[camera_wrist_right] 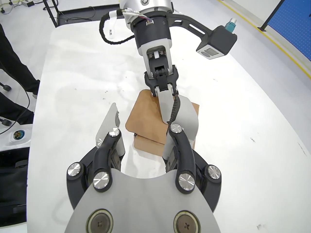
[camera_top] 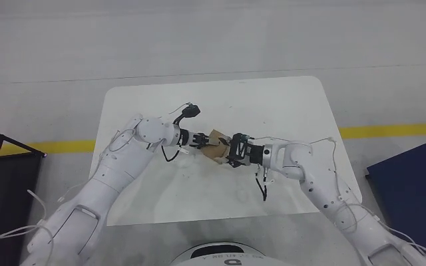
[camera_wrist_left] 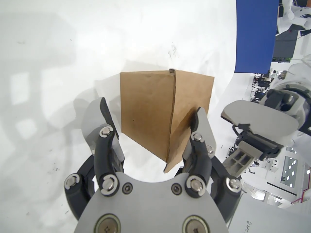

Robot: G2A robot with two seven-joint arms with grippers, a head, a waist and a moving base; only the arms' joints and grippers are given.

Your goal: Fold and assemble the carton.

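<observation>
The left gripper (camera_wrist_left: 151, 107) is spread wide about the small brown cardboard carton (camera_wrist_left: 145, 103), one finger (camera_wrist_left: 201, 124) touching a panel, seemingly to steady it. The right gripper (camera_wrist_right: 148, 115) is opened wide opposite. The carton is set near the white table's (camera_top: 279, 106) middle, a creased corner turned toward the left gripper, its long axis apparently running from gripper to gripper.

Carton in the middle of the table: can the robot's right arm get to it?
Most likely yes. The right tool is open and right up against the carton, with nothing between them. The left tool sits on the opposite side, so space looks tight.
</observation>
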